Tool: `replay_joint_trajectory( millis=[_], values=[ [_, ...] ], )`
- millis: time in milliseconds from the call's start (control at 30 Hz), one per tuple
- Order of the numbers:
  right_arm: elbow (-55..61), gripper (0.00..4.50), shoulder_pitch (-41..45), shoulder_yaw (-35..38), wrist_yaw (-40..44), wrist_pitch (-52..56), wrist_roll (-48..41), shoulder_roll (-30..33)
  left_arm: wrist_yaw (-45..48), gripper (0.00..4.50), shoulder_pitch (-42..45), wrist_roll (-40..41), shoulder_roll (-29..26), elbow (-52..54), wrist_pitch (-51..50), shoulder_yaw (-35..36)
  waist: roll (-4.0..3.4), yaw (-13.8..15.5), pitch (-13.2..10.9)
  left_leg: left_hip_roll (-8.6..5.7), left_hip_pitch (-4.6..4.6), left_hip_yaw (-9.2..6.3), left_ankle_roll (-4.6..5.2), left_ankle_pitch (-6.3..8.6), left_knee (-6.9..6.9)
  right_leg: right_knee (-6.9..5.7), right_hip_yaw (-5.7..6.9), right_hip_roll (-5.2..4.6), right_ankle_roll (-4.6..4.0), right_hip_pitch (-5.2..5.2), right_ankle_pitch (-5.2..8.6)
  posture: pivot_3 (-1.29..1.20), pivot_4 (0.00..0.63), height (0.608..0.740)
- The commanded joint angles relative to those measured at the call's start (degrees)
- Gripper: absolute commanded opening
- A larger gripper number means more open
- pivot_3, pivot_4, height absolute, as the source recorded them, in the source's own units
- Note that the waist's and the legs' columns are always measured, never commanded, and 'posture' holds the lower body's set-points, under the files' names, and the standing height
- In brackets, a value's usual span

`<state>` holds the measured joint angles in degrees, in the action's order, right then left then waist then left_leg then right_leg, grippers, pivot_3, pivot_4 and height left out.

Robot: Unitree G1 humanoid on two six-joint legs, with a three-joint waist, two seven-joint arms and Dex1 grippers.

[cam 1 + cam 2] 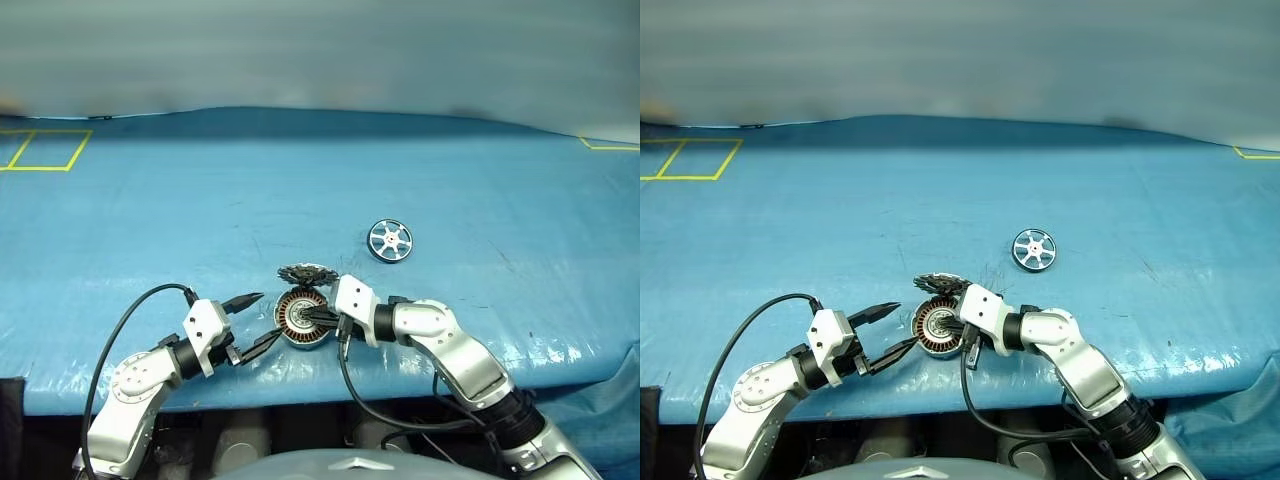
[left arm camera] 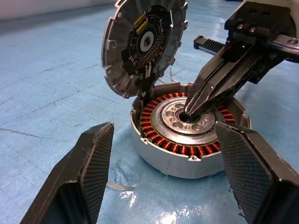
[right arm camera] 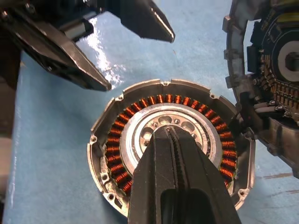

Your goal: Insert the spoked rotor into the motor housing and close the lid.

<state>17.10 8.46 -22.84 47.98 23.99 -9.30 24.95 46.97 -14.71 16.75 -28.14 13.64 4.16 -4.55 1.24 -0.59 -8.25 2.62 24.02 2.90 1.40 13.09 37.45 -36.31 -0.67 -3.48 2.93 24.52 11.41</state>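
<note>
Standing upright, lid [image 2: 142, 44] above motor housing [image 2: 187, 140]

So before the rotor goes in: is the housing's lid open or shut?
Open: the lid stands up from the motor housing rim, leaving the copper windings exposed.

My two head views look forward and down from above, well back, sharing the blue table [image 1: 300, 190]. My left wrist view looks low along the spread fingers of the left gripper [image 2: 163, 177], very near the motor housing [image 2: 187, 149] just ahead of them. My right wrist view faces down the pressed-together right gripper [image 3: 170, 133], probably steeply, onto that same housing; both wrist views share it.
</note>
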Motion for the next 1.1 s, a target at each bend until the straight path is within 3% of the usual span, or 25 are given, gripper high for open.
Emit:
replay_joint_trajectory(
  millis=[33, 167, 433, 533, 633, 867, 1100],
  values=[
    [4.4, 0.05, -0.5, 3.4, 0.9, 0.5, -4.3, 0.1, 0.3, 3.69, 0.2, 0.6, 0.4, 0.7, 0.7, 0.1, 0.00, 0.0, 0.0, 0.00, 0.01, 0.01, 0.00, 0.00, 0.00, 0.00, 0.00, 0.02, 0.00, 0.00, 0.00, 0.00, 0.150, 0.740],
    [6.2, 0.05, -2.3, 6.1, 0.2, 0.9, -4.2, 3.2, 0.3, 3.69, -0.1, 0.6, 0.6, 0.6, 1.1, 0.1, -0.05, 0.0, 0.0, 0.01, -0.03, -0.02, -0.01, 0.01, 0.00, 0.01, 0.05, 0.05, 0.24, 0.06, 0.15, 0.00, 0.150, 0.740],
    [1.9, 0.05, -2.2, 10.0, -7.1, 0.6, 4.2, 9.5, 0.8, 3.69, -0.3, 0.7, 0.8, 0.4, 1.2, 0.3, -0.05, 0.0, -0.1, -0.01, -0.08, -0.01, -0.03, 0.02, 0.00, 0.11, 0.08, 0.00, 0.24, 0.08, 0.15, 0.00, 0.150, 0.740],
    [-0.7, 0.64, -0.6, 11.7, -10.3, 0.4, 7.4, 10.6, 1.1, 3.69, 0.0, 0.6, 0.7, -0.4, 1.4, 0.5, -0.06, 0.0, -0.1, -0.01, -0.06, 0.02, -0.03, 0.02, 0.00, 0.10, 0.07, 0.01, 0.23, 0.06, 0.14, 0.00, 0.150, 0.740],
    [-2.8, 1.57, 1.9, 14.6, -14.3, 0.2, 8.7, 9.7, 1.3, 3.69, 0.4, 0.5, 0.8, -1.5, 1.9, 0.6, -0.07, -0.1, -0.1, 0.00, -0.03, 0.09, -0.03, 0.02, 0.00, 0.08, 0.05, 0.05, 0.23, 0.00, 0.14, 0.00, 0.150, 0.740],
    [-7.6, 1.57, 6.7, 18.9, -16.0, 0.3, 7.7, 8.9, 1.5, 3.69, 0.7, 0.3, 0.8, -3.3, 3.5, 0.9, -0.06, 0.0, -0.1, 0.00, 0.06, 0.20, -0.02, 0.02, -0.01, 0.07, 0.04, 0.08, 0.22, -0.02, 0.14, 0.00, 0.150, 0.740],
    [-15.5, 1.57, 9.6, 18.4, -15.4, -0.8, 8.0, 8.2, 0.8, 3.69, -0.5, 0.1, 0.6, -1.6, 3.5, 1.0, -0.07, 0.0, -0.1, 0.00, 0.06, 0.25, -0.01, 0.02, -0.01, 0.06, 0.03, 0.08, 0.03, -0.03, 0.02, 0.00, 0.150, 0.740]
  ],
)
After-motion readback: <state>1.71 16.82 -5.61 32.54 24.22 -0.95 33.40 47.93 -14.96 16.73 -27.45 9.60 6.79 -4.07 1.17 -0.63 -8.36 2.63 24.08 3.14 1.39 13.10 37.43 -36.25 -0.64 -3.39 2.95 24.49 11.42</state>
